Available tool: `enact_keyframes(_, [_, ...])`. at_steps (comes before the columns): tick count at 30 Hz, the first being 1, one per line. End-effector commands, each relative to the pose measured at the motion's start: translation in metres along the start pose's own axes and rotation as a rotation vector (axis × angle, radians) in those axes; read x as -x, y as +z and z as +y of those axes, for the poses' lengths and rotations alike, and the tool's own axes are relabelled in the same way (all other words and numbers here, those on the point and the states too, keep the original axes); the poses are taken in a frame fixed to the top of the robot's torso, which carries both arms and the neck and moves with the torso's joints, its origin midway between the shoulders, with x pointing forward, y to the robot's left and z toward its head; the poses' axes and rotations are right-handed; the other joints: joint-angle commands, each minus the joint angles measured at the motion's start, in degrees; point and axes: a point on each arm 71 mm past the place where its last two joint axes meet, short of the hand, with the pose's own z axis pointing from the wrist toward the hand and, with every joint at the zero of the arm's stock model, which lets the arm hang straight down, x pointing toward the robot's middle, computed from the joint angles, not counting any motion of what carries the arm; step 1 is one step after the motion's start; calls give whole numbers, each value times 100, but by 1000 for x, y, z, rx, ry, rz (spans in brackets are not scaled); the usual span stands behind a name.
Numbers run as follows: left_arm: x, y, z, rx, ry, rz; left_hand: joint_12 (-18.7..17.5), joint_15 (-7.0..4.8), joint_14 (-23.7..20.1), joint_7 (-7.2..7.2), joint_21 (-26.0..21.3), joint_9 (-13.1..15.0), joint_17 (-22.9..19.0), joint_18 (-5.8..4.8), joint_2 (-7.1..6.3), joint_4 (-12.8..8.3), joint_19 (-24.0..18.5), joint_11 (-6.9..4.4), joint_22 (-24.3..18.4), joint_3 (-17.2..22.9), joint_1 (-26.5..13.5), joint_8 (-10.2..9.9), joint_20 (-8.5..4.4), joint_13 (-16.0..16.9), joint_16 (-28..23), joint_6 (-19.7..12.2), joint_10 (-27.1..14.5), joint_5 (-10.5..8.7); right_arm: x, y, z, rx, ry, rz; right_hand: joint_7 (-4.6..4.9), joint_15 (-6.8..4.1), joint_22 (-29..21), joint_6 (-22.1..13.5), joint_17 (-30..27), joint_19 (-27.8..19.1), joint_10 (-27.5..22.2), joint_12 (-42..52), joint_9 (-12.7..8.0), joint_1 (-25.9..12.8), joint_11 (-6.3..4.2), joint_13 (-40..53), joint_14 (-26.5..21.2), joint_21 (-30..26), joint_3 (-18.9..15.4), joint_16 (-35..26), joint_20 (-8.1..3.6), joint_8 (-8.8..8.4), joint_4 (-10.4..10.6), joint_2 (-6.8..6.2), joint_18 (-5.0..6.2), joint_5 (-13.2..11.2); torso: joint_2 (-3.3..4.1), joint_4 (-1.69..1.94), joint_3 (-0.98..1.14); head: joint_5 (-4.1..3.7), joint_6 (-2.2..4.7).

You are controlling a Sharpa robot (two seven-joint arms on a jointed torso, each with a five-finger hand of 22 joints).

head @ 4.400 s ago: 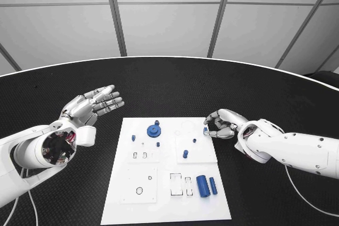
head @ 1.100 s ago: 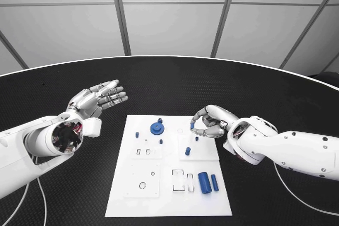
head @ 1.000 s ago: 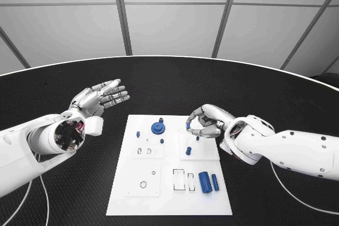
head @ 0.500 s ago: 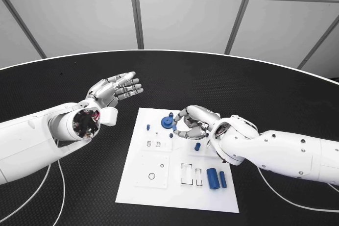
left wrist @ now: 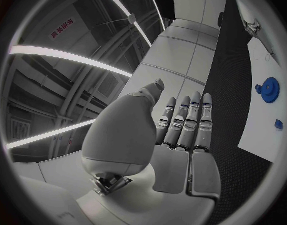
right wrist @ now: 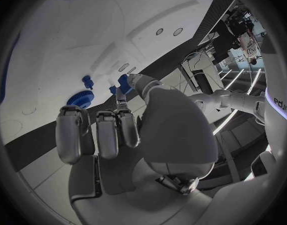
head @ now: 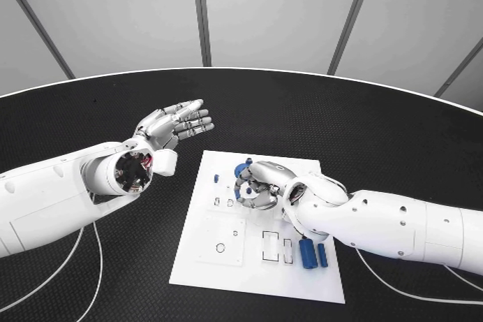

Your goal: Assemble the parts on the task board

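Note:
The white task board (head: pixel 216 266) lies in the middle of the black table. My right hand (head: pixel 259 186) hovers over its far half and pinches a small blue peg (right wrist: pixel 123 81) between thumb and finger, just beside the blue gear (head: pixel 243 170). The right wrist view shows that gear (right wrist: pixel 79 99) on the board close under the fingertips. Another small blue peg (head: pixel 216 178) stands to the gear's left. Two blue cylinders (head: pixel 307 253) lie side by side near the board's right edge. My left hand (head: pixel 179 123) is raised off the board's far left corner, fingers spread and holding nothing.
Empty slots and holes mark the board's near half (head: pixel 271 245). The black table (head: pixel 403 147) stretches around the board on all sides. In the left wrist view the gear (left wrist: pixel 270 90) and a peg (left wrist: pixel 278 124) sit on the board beyond the fingertips.
The camera has shifted. My right hand has carried the small peg leftward across the board, from its right edge to beside the gear. The left hand stays raised and spread.

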Motion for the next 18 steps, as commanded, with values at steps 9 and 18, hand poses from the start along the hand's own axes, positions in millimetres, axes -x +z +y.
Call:
enact_keyframes(9, [0, 0, 0, 1, 0, 1, -32, 6, -24, 505, -41, -9, 9, 77, -2, -31, 33, -5, -11, 26, -48, -21, 8, -2, -33, 19, -29, -5, -9, 4, 6, 10, -42, 17, 9, 0, 881, -39, 1356, 262, 235, -32, 122, -29, -7, 1019, 566, -34, 32, -5, -11, 31, -33, 59, -81, 34, -3, -7, 13, 33, -31])
enact_keyframes(18, [0, 0, 0, 3, 0, 1, -32, 6, -24, 505, -41, -9, 9, 77, -2, -31, 33, -5, -11, 26, -48, -21, 8, -2, -33, 19, -29, -5, -10, 3, 5, 1, -51, 24, 9, 0, 881, -39, 1356, 262, 235, -32, 122, -29, -7, 1019, 566, -34, 32, -5, -11, 31, -33, 59, -81, 34, 5, -3, 14, 40, -50])
